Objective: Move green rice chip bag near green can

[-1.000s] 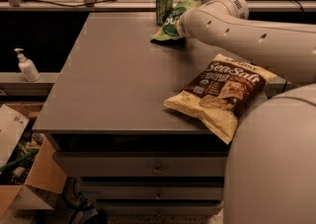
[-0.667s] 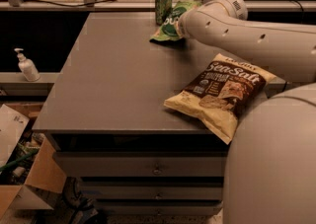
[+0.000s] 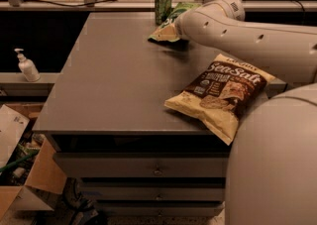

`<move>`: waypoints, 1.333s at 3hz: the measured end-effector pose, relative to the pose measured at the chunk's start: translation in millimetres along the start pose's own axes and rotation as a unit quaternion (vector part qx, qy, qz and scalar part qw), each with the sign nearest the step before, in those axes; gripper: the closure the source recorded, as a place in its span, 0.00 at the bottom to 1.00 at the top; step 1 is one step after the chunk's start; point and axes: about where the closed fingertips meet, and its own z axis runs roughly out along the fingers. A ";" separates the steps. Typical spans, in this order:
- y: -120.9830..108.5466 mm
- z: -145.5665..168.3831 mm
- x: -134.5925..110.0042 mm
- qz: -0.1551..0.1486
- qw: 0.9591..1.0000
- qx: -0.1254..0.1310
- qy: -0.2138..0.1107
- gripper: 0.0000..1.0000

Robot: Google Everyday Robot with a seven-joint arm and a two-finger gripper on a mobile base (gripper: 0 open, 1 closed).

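Note:
The green rice chip bag (image 3: 167, 29) lies at the far edge of the grey table (image 3: 114, 80), right beside the green can (image 3: 162, 5), which stands upright just left of it. My white arm reaches in from the right, and my gripper (image 3: 178, 25) at its end is down over the bag and covers its middle. Only the bag's top corner and its lower left part show. The arm's wrist hides the fingers.
A larger yellow-and-brown "Sea Salt" chip bag (image 3: 223, 95) lies on the table's near right, under my arm. A white pump bottle (image 3: 26, 65) stands on a ledge to the left. An open cardboard box (image 3: 20, 169) sits on the floor at lower left.

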 end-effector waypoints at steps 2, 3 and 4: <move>4.5 -32.9 -7.2 -0.014 1.000 -0.012 -0.013 0.00; 9.7 -70.5 -15.9 -0.027 0.999 -0.030 -0.028 0.00; 14.5 -105.2 -22.8 -0.022 0.997 -0.058 -0.053 0.00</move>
